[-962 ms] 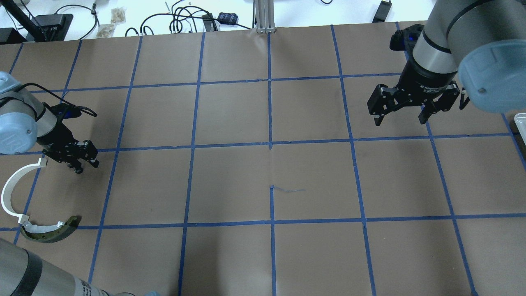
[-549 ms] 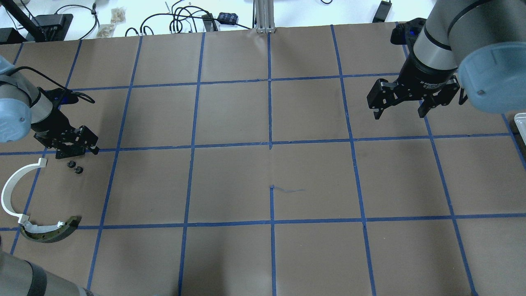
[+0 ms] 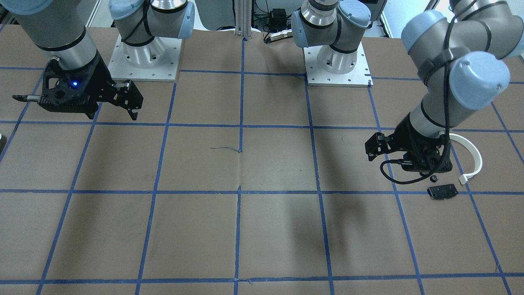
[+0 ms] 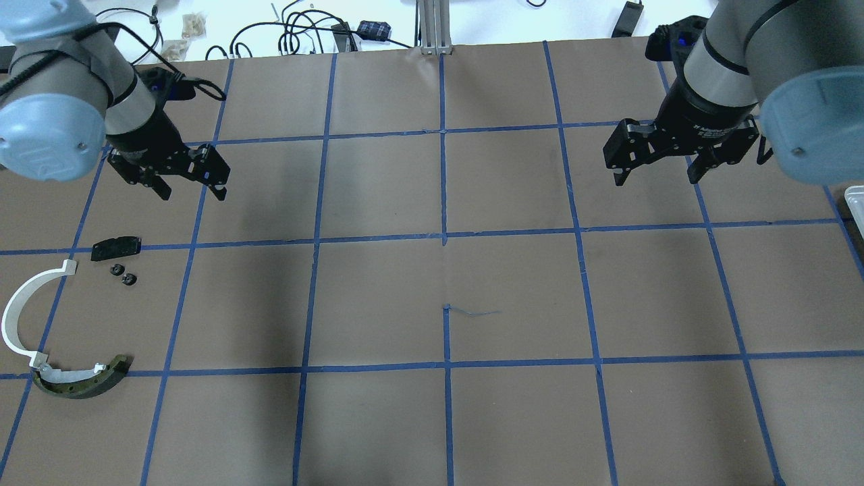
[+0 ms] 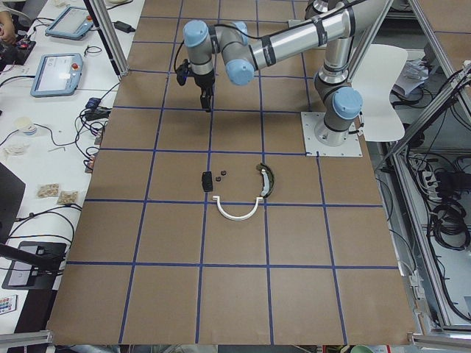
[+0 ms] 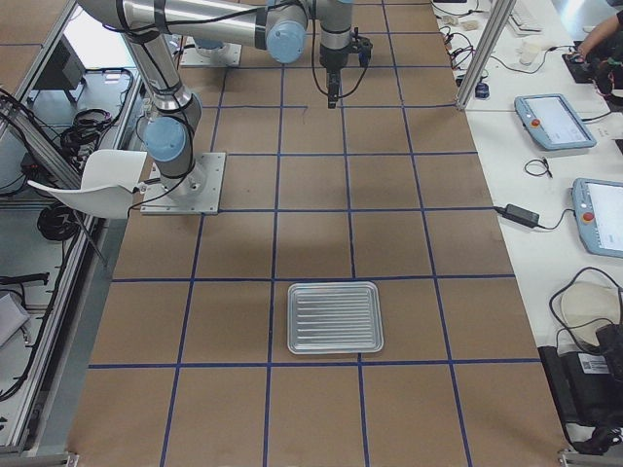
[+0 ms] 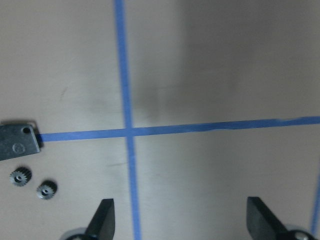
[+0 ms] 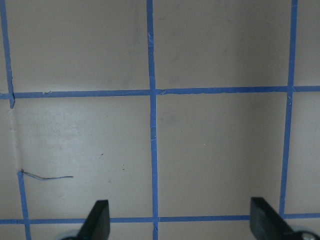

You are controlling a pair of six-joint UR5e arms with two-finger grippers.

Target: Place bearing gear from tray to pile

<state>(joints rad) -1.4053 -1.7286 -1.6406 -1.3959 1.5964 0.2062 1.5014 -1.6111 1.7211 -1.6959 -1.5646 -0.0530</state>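
My left claw (image 4: 194, 194) hangs above the table (image 4: 513, 290) near its left edge, fingers spread wide with only bare table between them. My right claw (image 4: 656, 179) hangs toward the far right corner, likewise spread and gripping nothing. The pile sits at the left edge, on my side of the left claw. It consists of a flat black plate (image 4: 116, 248) lying across a blue tape line, a thin white arc strip (image 4: 6, 317), and a dark olive-and-white curved piece (image 4: 84, 382) touching the strip's near end. Two small toothed gears rest on the table within this group. The first gear (image 4: 117, 270) is just beside the second gear (image 4: 129, 278), and both are just beside the plate and apart from the strip. A ribbed metal tray (image 6: 335, 317) lies flat near the right edge, well apart from both claws.
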